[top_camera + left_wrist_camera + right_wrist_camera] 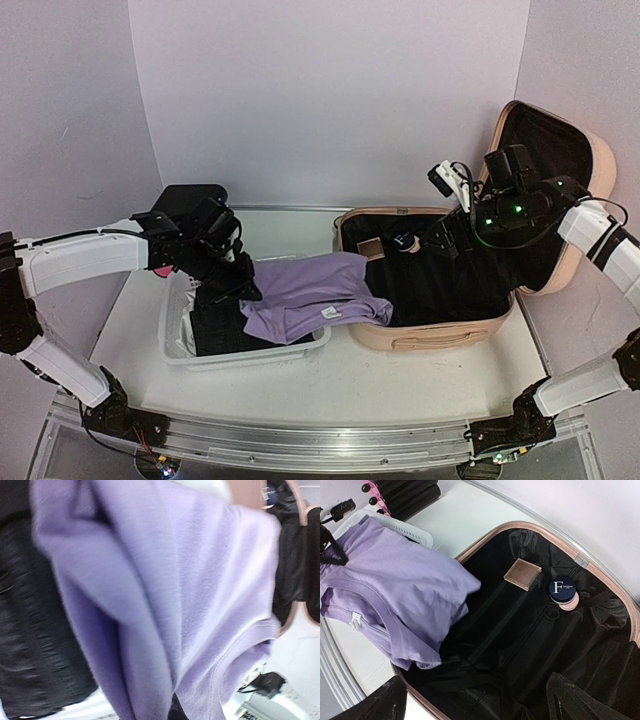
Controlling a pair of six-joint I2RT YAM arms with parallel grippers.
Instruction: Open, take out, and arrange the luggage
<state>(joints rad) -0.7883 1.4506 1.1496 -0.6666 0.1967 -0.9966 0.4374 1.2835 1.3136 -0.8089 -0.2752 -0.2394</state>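
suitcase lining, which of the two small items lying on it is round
The navy jar with the white F on its lid, pink underneath; the tan compact beside it is square and flat.

Top external high at near edge, facing white rear wall [330, 100], left wrist seemingly pressed against lavender fabric shirt [200, 605], right wrist above peach-pink hard-shell suitcase [530, 640], shirt in all.

Shirt [305, 290] across basket [172, 352] and luggage [440, 335]
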